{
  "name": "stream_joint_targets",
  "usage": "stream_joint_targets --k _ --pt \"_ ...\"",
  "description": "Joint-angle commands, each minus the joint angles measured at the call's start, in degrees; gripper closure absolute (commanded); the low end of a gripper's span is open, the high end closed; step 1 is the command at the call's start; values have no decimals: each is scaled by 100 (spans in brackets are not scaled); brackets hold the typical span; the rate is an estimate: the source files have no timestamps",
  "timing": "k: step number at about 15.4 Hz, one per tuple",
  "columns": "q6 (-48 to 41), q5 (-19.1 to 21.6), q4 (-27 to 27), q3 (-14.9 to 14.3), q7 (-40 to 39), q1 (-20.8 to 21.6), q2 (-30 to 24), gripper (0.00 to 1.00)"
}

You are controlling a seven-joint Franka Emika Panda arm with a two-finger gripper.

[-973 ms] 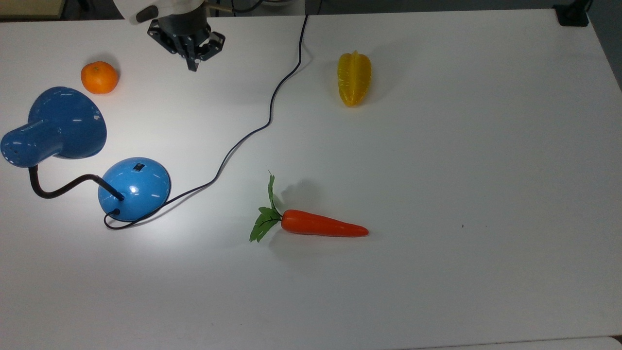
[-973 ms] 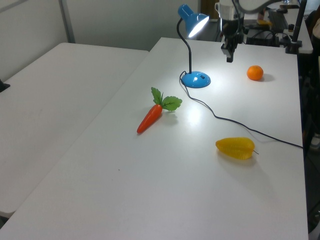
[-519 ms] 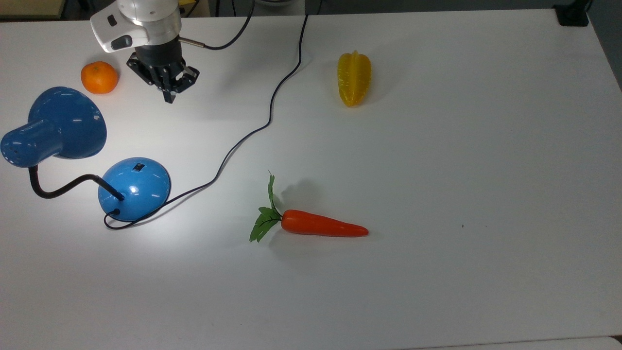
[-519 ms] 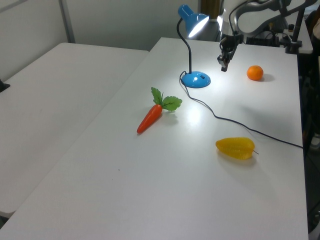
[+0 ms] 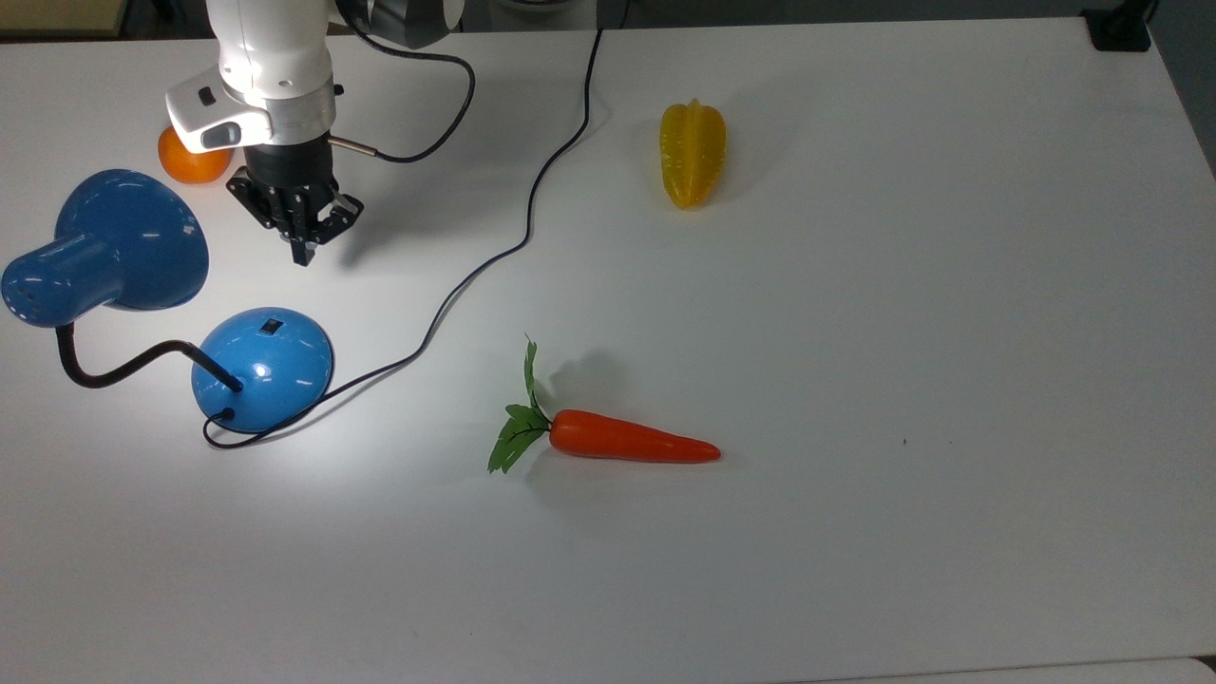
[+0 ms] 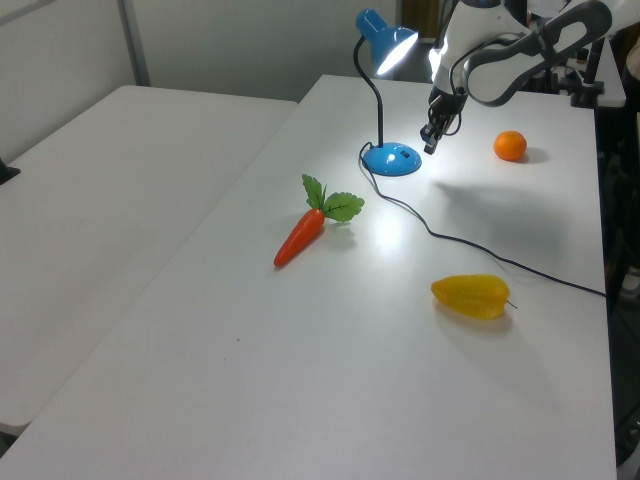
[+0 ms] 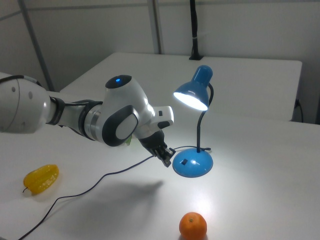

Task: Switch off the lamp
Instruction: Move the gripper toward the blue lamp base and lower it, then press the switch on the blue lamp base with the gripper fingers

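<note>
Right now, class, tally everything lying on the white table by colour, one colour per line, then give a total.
Blue: 1, the lamp
Orange: 2, the mandarin and the carrot
Yellow: 1, the starfruit
Total: 4

Arm shell: glossy white rounded casing (image 7: pixel 20 107), at the left edge of the right view.
Joint covers: dark grey rounded panels (image 7: pixel 117 125) set into the white shell, middle left of the right view.
Indicator: small blue light (image 7: pixel 118 79) on top of the rounded joint.
Wrist: silver-grey metal ring (image 5: pixel 290 119) under a white flange with a dark oval button, upper left of the top view.
Pincer: black, angular two-finger pincer (image 5: pixel 303 255) with a ribbed, open-framed body.
Cable: thin black cable (image 5: pixel 446 104) looping from the wrist, upper left of the top view.
</note>
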Motion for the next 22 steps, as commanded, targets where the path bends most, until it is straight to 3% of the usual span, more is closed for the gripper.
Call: stream_joint_targets --k 1,9,22 --pt "567 -104 21 1 -55 -152 201 100" --pt "1570 -104 153 1 -72 -311 605 100" --pt "1738 -113 276 10 -72 -267 851 100"
